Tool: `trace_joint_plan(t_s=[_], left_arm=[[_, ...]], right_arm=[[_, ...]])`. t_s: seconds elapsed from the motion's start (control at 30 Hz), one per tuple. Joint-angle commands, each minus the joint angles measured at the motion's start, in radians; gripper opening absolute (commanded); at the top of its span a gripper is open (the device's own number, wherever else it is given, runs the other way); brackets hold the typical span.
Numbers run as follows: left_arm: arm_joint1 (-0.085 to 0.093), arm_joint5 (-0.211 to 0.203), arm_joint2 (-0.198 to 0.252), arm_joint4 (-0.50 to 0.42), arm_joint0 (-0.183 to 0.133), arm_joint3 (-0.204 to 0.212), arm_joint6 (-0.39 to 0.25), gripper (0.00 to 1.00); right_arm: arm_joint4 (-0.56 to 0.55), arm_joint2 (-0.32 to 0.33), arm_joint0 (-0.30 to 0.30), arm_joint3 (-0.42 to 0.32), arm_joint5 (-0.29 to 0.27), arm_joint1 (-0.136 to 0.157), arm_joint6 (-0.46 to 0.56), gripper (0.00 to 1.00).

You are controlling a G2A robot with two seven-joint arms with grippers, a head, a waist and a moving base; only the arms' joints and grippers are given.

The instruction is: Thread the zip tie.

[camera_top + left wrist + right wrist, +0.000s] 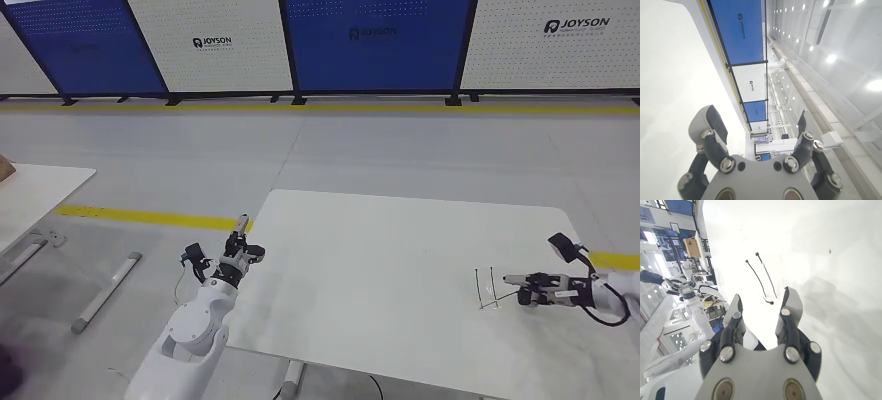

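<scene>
While left hand (757, 111) sits spread at desk (400, 260) left edge, right hand (762, 294) is spread beside zip ties (757, 278), lower right.

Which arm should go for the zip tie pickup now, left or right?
Right. The right arm has open jaws just short of the zip ties on the table; the left arm sits at the table's opposite edge, jaws open, away from them.

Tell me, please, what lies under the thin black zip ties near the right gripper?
Only the flat white tabletop shows under the thin black plastic zip ties ahead of the right gripper; the strips hide just slivers of it.
</scene>
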Motion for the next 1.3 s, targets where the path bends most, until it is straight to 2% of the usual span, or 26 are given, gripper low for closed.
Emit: trace_joint_plan(t_s=[0.0, 0.17, 0.3, 0.63, 0.77, 0.9, 0.93, 1.13, 1.27], left_arm=[[0.000, 0.000, 0.000, 0.000, 0.000, 0.000, 0.000, 1.00], [0.000, 0.000, 0.000, 0.000, 0.000, 0.000, 0.000, 1.00], [0.000, 0.000, 0.000, 0.000, 0.000, 0.000, 0.000, 1.00], [0.000, 0.000, 0.000, 0.000, 0.000, 0.000, 0.000, 1.00], [0.000, 0.000, 0.000, 0.000, 0.000, 0.000, 0.000, 1.00], [0.000, 0.000, 0.000, 0.000, 0.000, 0.000, 0.000, 1.00], [0.000, 0.000, 0.000, 0.000, 0.000, 0.000, 0.000, 1.00], [0.000, 0.000, 0.000, 0.000, 0.000, 0.000, 0.000, 1.00], [0.000, 0.000, 0.000, 0.000, 0.000, 0.000, 0.000, 1.00]], right_arm=[[0.003, -0.004, 0.004, 0.014, -0.004, -0.002, 0.002, 0.44], [0.005, -0.012, 0.018, 0.047, -0.015, -0.007, 0.005, 0.35], [0.015, -0.013, 0.023, 0.060, -0.030, -0.009, 0.015, 0.24], [0.018, -0.016, 0.023, 0.066, -0.036, -0.010, 0.023, 0.26], [0.018, -0.020, 0.024, 0.074, -0.038, -0.012, 0.023, 0.22], [0.020, -0.023, 0.027, 0.084, -0.040, -0.014, 0.024, 0.12], [0.019, -0.023, 0.028, 0.086, -0.041, -0.014, 0.020, 0.00], [0.020, -0.021, 0.026, 0.090, -0.053, -0.013, 0.023, 0.00], [0.050, -0.005, 0.019, 0.093, -0.082, -0.008, 0.049, 0.00]])
